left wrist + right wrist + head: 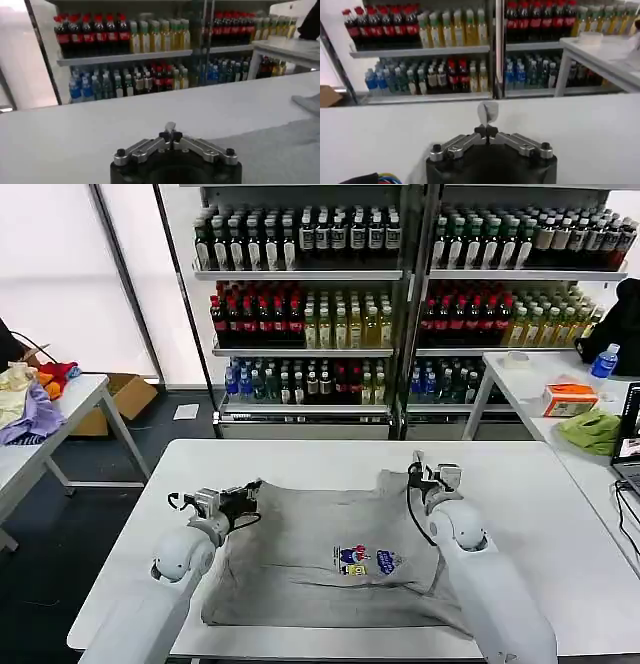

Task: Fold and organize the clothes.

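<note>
Bright, even indoor light; soft shadows, blurred wrist views, window glare.

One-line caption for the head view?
Both grippers, left and right, shut at the far corners of a grey T-shirt on the white table.

one grey t-shirt, two end effectors, left, right, three tables

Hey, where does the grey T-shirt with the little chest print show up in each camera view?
Head view: the T-shirt lies spread in the middle of the white table, between both arms.
Left wrist view: its grey cloth lies on the table beside the left tool.
Right wrist view: a small pale flap, seemingly its edge, is pinched in the right tool.
Shared landmark: the bottle shelves behind the table.
</note>
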You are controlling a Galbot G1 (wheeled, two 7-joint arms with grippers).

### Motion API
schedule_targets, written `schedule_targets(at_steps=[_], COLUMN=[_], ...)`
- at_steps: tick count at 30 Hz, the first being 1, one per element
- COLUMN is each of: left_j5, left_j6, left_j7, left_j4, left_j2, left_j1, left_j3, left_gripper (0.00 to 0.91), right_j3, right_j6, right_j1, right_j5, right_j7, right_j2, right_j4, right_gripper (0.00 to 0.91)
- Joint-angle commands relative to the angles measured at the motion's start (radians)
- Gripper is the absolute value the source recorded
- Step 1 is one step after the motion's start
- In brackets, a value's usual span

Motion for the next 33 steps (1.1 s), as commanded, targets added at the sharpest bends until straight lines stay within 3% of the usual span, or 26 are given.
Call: schedule_targets(at_steps=[1,15,33], left_j5=[0.006,0.041,0.096], left_j6=[-0.013,-0.018,-0.016], left_j7=[-0.002,0.016,0.018], left_j4=[-0.075,-0.231,-0.365], left_j2=[0.018,0.030,0.020], left_j1=[0.032,0.246,0.403], left_j3=[-0.017,-0.085,-0.111], left_gripper=[0.000,0.000,0.000], right_j3=[0.014,0.088,0.208], right_j6=[-0.002,-0.037,-0.027], right_j1=[-0.042,-0.311,-0.613], right_j5=[-0.008,-0.029,-0.054], right_j7=[0.008,0.080,0.073], right_j2=[-0.004,-0.013,-0.039], right_j4=[0.125,0.334,0.572], right_gripper=[0.000,0.000,0.000])
